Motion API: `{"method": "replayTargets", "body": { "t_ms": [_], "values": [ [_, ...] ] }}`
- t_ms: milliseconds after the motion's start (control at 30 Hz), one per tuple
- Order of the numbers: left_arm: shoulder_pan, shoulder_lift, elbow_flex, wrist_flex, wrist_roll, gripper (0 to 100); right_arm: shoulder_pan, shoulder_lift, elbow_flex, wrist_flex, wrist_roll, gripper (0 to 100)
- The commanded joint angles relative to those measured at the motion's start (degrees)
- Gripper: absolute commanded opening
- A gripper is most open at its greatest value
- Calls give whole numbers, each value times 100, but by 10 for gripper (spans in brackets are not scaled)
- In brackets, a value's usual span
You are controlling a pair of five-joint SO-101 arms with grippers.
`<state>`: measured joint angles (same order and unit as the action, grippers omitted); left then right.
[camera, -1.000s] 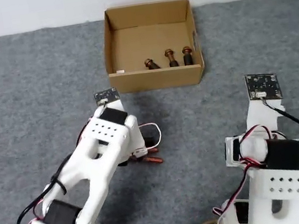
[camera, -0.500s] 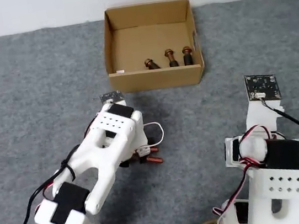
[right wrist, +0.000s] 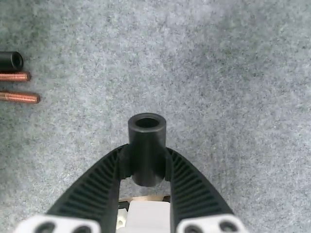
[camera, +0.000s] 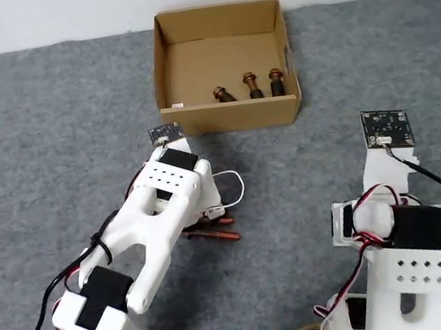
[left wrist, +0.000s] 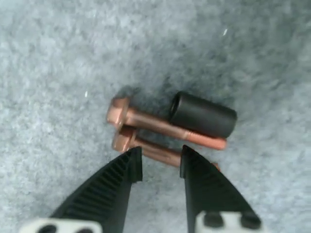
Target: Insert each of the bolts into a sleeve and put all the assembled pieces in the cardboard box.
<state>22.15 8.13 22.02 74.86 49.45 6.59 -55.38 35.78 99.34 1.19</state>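
Bolts lie side by side against a sleeve on the bench, the half-open, empty left gripper poised over the nearer one. Right gripper clamps a second sleeve. Three assembled pieces sit in the box.

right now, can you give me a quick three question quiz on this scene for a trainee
1. True or false: the right gripper is shut on a black sleeve.
2. How many assembled pieces lie in the cardboard box?
3. The left gripper is open above: A) loose bolts B) the box C) a screwdriver.
Key: 1 true; 2 three; 3 A.
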Motion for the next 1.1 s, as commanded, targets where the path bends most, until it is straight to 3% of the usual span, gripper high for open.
{"method": "replayTargets", "body": {
  "t_ms": [0,333,700,1067],
  "values": [
    [44,-26,-22,-176,62,141,40,-66,-35,-119,-18,9],
    [44,-26,295,105,44,141,40,-75,-35,-163,-26,9],
    [44,-26,875,-466,35,142,40,-75,-44,-101,-9,9],
    [-9,-26,1218,105,-149,145,40,-75,-70,-92,-26,9]
  ]
}}
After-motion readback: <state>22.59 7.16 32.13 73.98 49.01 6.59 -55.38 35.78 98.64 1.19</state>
